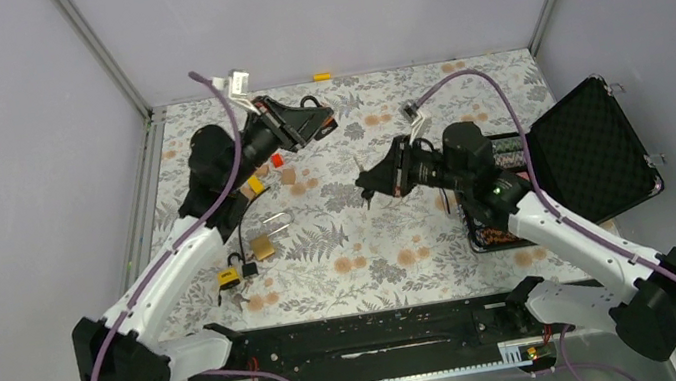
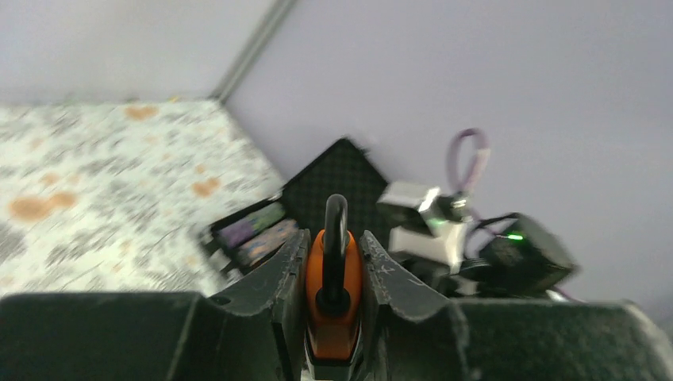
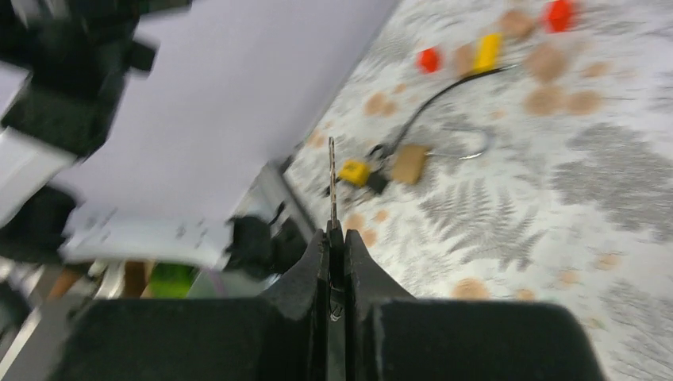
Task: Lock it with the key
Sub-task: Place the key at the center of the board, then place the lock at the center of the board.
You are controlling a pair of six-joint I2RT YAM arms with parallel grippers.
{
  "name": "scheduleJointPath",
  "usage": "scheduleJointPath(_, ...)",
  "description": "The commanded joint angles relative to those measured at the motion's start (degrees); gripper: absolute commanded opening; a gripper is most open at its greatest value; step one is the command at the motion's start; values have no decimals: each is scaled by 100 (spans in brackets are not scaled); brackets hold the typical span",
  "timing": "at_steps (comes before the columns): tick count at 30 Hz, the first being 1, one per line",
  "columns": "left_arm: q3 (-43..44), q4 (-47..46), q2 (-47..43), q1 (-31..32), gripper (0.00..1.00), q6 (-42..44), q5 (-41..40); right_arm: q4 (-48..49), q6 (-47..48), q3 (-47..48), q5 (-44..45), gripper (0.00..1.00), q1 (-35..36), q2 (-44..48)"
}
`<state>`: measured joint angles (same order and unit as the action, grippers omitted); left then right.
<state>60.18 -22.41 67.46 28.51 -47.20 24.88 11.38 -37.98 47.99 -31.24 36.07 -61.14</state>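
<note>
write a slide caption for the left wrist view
Left gripper clamps an orange padlock, shackle pointing outward, with the right arm and open case beyond.

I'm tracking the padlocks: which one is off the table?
The orange padlock, clamped in the left gripper; the brass padlock and the yellow padlock lie loose on the table.

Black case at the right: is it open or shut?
Open. The black case lies spread wide, its foam-lined inside facing up toward the top camera.
</note>
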Motion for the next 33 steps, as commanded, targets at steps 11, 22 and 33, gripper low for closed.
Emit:
scheduleJointPath(11,1632,857,4012,227,0,-70,-885,-767,444,1256,2563,12,-1434,-2591)
scheduleJointPath(22,3778,1212,6641,794,0,-1080,-794,-2110,686,2266,3016,11,-1861,-4291)
scheduleJointPath(33,4079,2033,6826,814,49,-885,-1149,-2690,478,2785,3608,18,-2076,-4877)
